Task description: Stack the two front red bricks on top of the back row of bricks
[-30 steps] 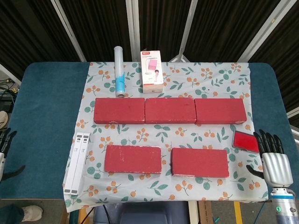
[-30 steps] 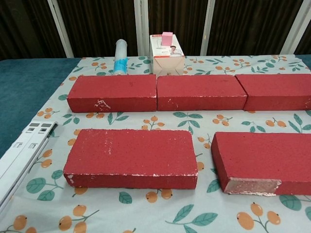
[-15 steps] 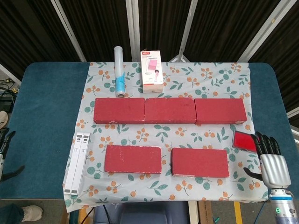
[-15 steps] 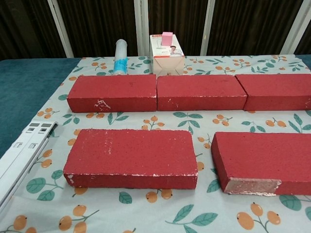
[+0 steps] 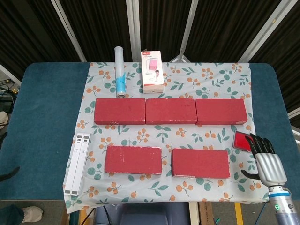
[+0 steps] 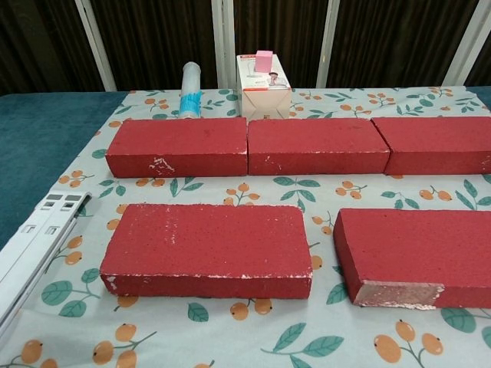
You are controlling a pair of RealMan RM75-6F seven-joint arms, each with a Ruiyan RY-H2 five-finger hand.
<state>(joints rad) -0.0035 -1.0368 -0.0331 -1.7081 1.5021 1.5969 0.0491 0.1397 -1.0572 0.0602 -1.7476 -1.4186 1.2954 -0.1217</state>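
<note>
While both front bricks (image 5: pixel 133 159) (image 5: pixel 200 163) lie flat on the surface at 6 o'clock of the back row (image 5: pixel 170 111), the right hand (image 5: pixel 268 160) hovers at 3 o'clock, fingers spread, holding nothing. Left hand is mostly out of view.

Your right hand (image 5: pixel 268 161) shows ribbed silvery metal-look plates on its back with matt black fingers, and just ahead of those fingers lies a small flat red item (image 5: pixel 245 141) with a smooth, slightly glossy face. To its left, the front red bricks (image 6: pixel 209 249) and the back row of bricks (image 6: pixel 316 144) look rough, grainy and matt, with whitish scuffs and chipped edges. They sit on a smooth printed cloth (image 5: pixel 213 77) patterned with leaves and orange berries over the desk (image 5: pixel 44 103), whose teal covering looks matt and felt-like; far to the left lie glossy white plastic strips (image 5: pixel 77 161), and beyond the bricks a printed cardboard box (image 5: pixel 153 71) and a smooth rolled tube (image 5: pixel 120 70).
</note>
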